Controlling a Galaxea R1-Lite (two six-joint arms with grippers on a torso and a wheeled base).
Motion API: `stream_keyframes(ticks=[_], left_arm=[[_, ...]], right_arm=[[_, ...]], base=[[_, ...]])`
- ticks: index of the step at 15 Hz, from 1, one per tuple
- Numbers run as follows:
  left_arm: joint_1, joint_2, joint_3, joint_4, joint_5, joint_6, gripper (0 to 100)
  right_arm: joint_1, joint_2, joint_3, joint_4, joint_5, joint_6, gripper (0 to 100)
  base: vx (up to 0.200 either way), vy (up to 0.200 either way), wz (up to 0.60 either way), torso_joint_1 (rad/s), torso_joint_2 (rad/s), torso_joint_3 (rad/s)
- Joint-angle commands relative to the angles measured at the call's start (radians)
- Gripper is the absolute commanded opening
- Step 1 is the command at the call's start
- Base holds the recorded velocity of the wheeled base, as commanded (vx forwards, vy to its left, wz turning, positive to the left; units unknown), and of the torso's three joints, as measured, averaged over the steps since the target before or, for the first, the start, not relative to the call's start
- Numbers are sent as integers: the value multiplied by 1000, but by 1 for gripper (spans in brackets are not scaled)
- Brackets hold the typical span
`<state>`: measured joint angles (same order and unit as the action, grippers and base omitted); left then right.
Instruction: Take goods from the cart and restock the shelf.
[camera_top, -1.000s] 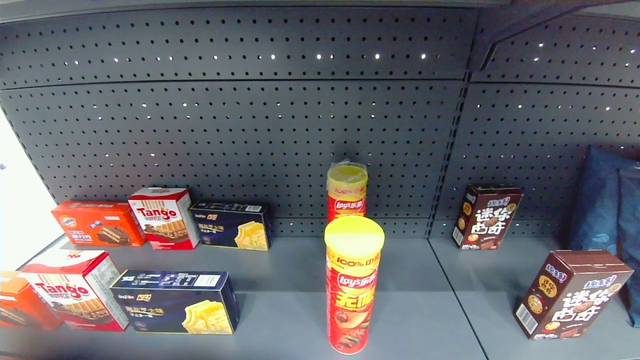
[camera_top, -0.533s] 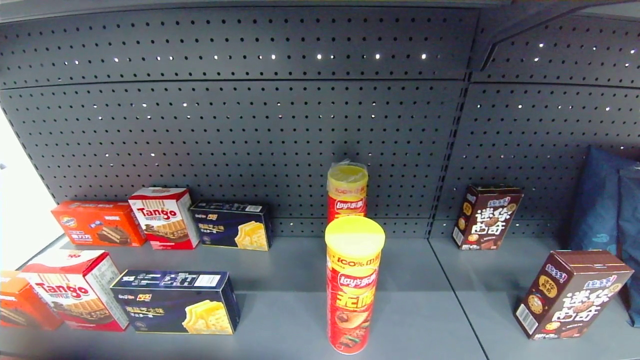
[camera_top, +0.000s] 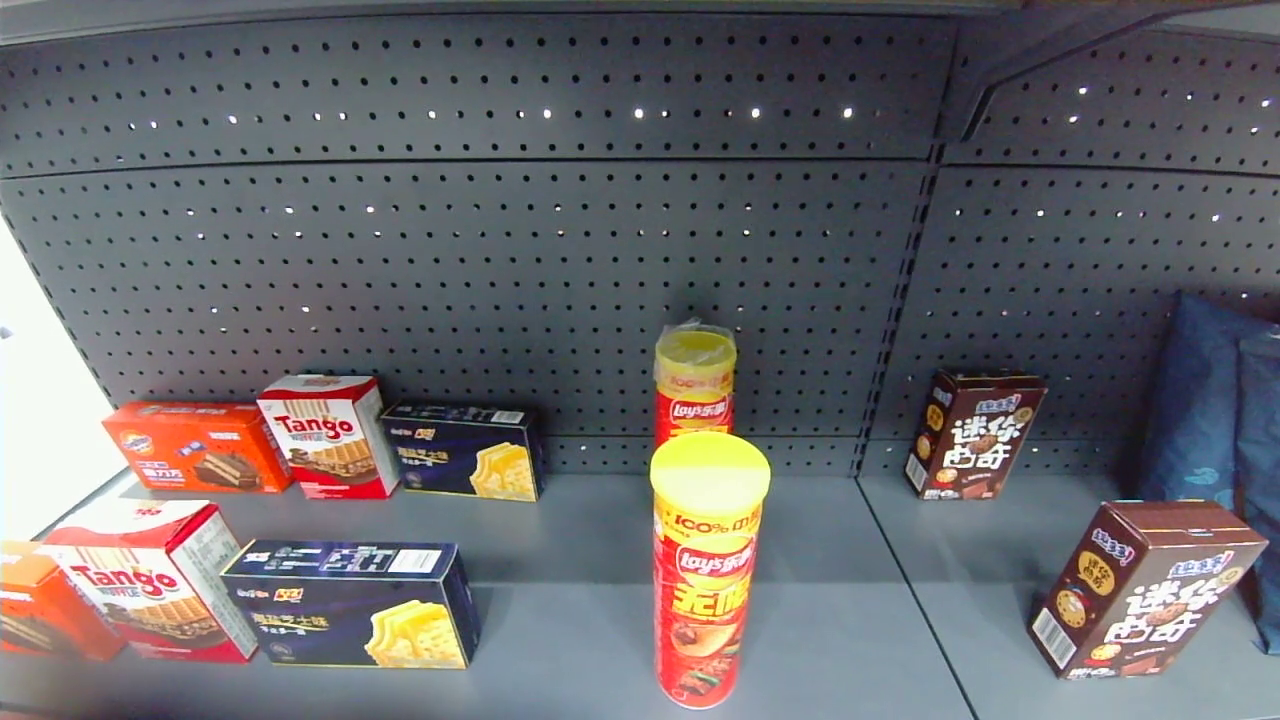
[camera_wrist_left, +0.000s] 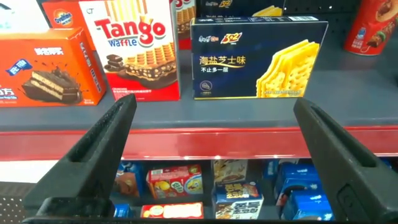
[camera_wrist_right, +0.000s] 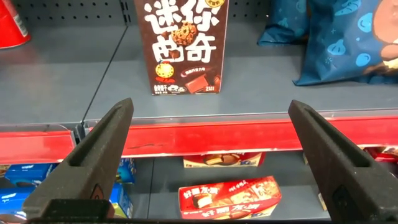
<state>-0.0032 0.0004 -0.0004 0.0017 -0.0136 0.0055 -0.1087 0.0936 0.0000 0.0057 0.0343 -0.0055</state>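
On the grey shelf stand two red chip cans with yellow lids, one at the front and one behind it. My left gripper is open in front of the shelf edge, facing a dark blue cracker box and a red-and-white wafer box. My right gripper is open too, in front of the red shelf edge, facing a brown cookie box. Nothing is between either pair of fingers.
Orange, wafer and cracker boxes fill the shelf's left. Brown cookie boxes and blue bags stand at the right. A perforated back panel closes the rear. A lower shelf holds more boxes.
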Motion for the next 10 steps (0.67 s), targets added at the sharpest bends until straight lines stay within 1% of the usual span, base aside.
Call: stream_keyframes(ticks=[1, 2, 3, 4, 5, 6, 10], left_arm=[[0, 0, -1, 0, -2, 1, 100], [0, 0, -1, 0, 0, 1, 100], [0, 0, 0, 0, 0, 1, 100], [0, 0, -1, 0, -2, 1, 100], [0, 0, 0, 0, -2, 1, 100], [0, 0, 0, 0, 0, -1, 100], [0, 0, 0, 0, 0, -1, 100]], right_arm=[[0, 1, 0, 0, -1, 1, 100], [4, 1, 0, 2, -1, -1, 100], [84, -12, -2, 3, -1, -1, 100], [135, -61, -2, 2, -1, -2, 100], [101, -84, 0, -1, -2, 6, 100], [113, -84, 0, -1, -2, 6, 100], [110, -84, 0, -1, -2, 6, 100]], base=[[0, 0, 0, 0, 0, 0], [0, 0, 0, 0, 0, 0], [0, 0, 0, 0, 0, 0], [0, 0, 0, 0, 0, 0], [0, 0, 0, 0, 0, 0], [0, 0, 0, 0, 0, 0], [0, 0, 0, 0, 0, 0]])
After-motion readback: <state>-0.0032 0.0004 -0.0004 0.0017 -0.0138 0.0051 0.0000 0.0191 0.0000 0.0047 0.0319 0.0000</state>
